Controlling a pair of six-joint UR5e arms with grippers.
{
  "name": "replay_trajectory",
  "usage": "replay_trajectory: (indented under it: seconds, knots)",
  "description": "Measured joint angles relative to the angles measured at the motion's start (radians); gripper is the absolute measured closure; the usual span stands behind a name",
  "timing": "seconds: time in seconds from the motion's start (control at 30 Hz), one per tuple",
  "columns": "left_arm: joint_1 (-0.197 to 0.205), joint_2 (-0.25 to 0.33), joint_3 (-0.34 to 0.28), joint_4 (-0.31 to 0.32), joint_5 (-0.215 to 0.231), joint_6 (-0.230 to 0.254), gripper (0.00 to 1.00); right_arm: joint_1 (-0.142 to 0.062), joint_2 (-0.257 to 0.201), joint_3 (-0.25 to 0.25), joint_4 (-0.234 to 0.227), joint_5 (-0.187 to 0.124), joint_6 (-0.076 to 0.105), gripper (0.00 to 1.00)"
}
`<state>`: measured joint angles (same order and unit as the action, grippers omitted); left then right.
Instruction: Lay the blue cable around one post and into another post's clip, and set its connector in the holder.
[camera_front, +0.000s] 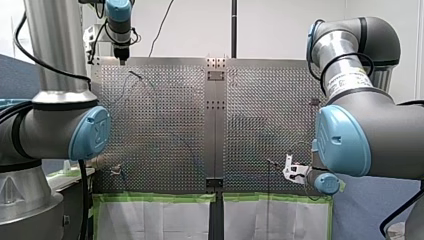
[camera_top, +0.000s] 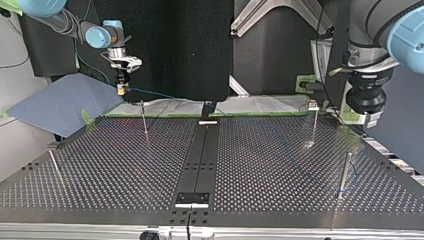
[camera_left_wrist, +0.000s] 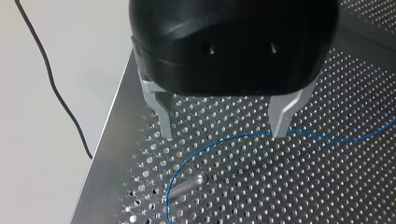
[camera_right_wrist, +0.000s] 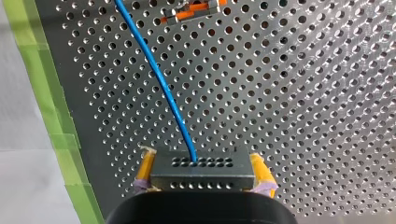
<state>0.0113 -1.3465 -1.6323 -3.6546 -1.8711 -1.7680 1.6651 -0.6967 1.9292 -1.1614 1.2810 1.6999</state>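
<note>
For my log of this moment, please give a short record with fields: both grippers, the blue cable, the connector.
left gripper: open, empty, above the table
right gripper: shut on the connector
blue cable: runs from the connector over the table, passes below the left gripper, bends beside a post
connector: in the right gripper, not yet in a holder

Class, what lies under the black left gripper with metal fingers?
The thin blue cable over the perforated metal table, beside a metal post. One fingertip hides a stretch.
</note>
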Motion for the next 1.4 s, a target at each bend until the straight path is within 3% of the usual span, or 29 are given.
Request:
replay_trajectory:
  seconds: [0.37,0.7,1.2,1.4]
  knots:
    - [-0.029,0.04,-0.083,0.088,0.086,0.058,0.01,0.0,0.0,0.0,0.003,0.002,-0.009,1.0]
    - [-0.112,-0.03,-0.17,0.175,0.163,0.044,0.01,0.0,-0.001,0.001,0.027,0.024,-0.037,1.0]
    - [-0.246,-0.165,-0.304,0.309,0.068,0.047,0.01,0.005,-0.001,0.001,0.04,0.026,-0.052,1.0]
    - [-0.29,-0.208,-0.299,0.353,0.067,0.046,0.01,0.01,-0.001,0.001,0.038,0.025,-0.052,1.0]
